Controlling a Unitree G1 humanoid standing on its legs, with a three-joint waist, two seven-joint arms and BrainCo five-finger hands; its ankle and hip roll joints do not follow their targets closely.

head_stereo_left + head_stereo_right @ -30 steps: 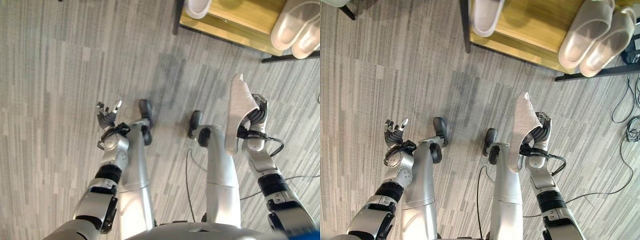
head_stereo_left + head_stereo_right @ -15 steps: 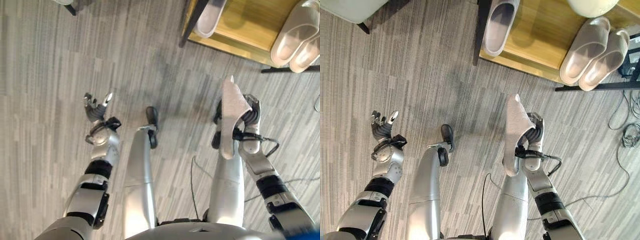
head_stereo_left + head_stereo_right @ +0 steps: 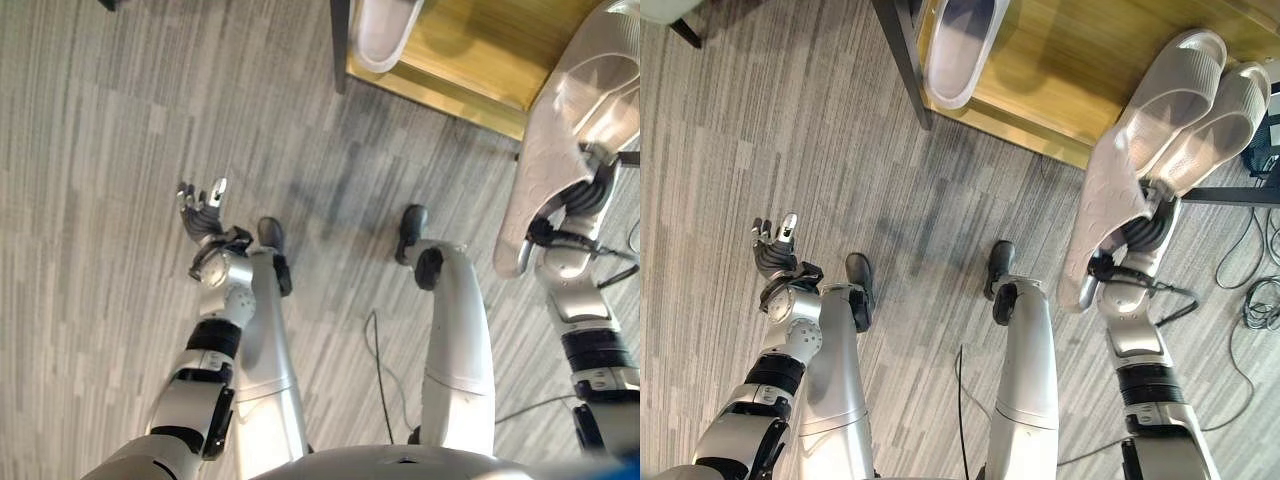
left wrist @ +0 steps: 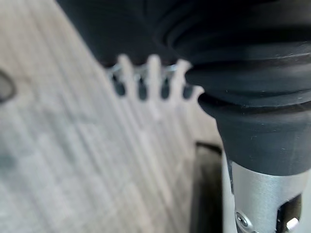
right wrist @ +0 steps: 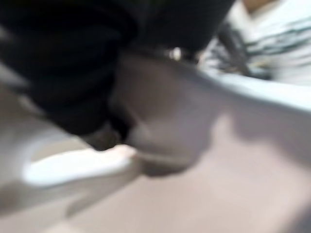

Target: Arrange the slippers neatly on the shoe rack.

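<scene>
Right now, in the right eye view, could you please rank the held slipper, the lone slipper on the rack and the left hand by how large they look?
1. Held slipper, gripped in the right hand; it is nearer the camera, so its true size is unsure.
2. Lone slipper on the shoe rack, partly cropped.
3. Left hand, open.
</scene>
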